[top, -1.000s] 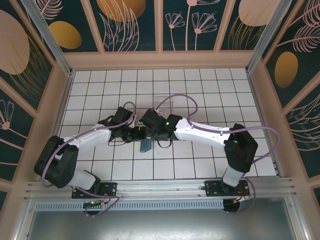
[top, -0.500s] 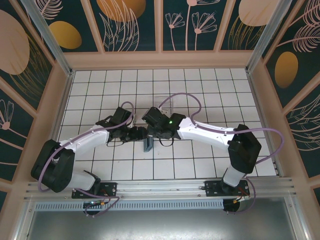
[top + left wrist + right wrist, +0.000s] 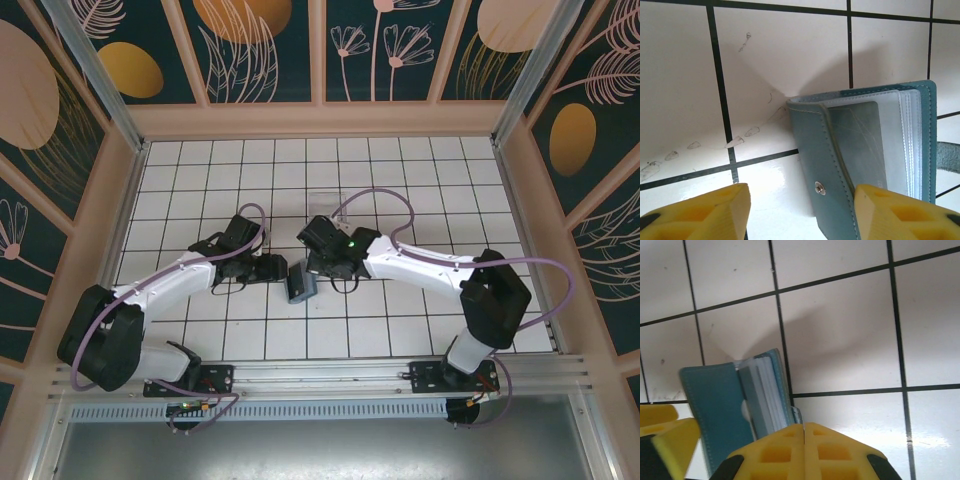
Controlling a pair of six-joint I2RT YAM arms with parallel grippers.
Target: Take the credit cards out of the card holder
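The teal card holder [image 3: 300, 282] sits partly open on the tiles between my two grippers. In the left wrist view the card holder [image 3: 825, 165] shows its snap stud, clear sleeves and a grey credit card [image 3: 862, 145] tucked inside. My left gripper [image 3: 800, 215] is open around the cover flap, its right finger [image 3: 905, 212] against the holder and its left finger well off it. My right gripper [image 3: 804, 450] is shut, with the holder's small closure tab [image 3: 797, 415] running in at its tips. The card holder [image 3: 715, 405] fans open there, a grey card [image 3: 751, 400] edge-on.
A clear plastic tray [image 3: 326, 203] lies on the tiles just behind the grippers. Wooden walls [image 3: 320, 120] fence the white tiled floor on three sides. Open tiles stretch to the left, right and front of the holder.
The left gripper's jaws have narrowed around the holder's cover. The right gripper and the holder have shifted slightly right, and the holder has tilted and opened more.
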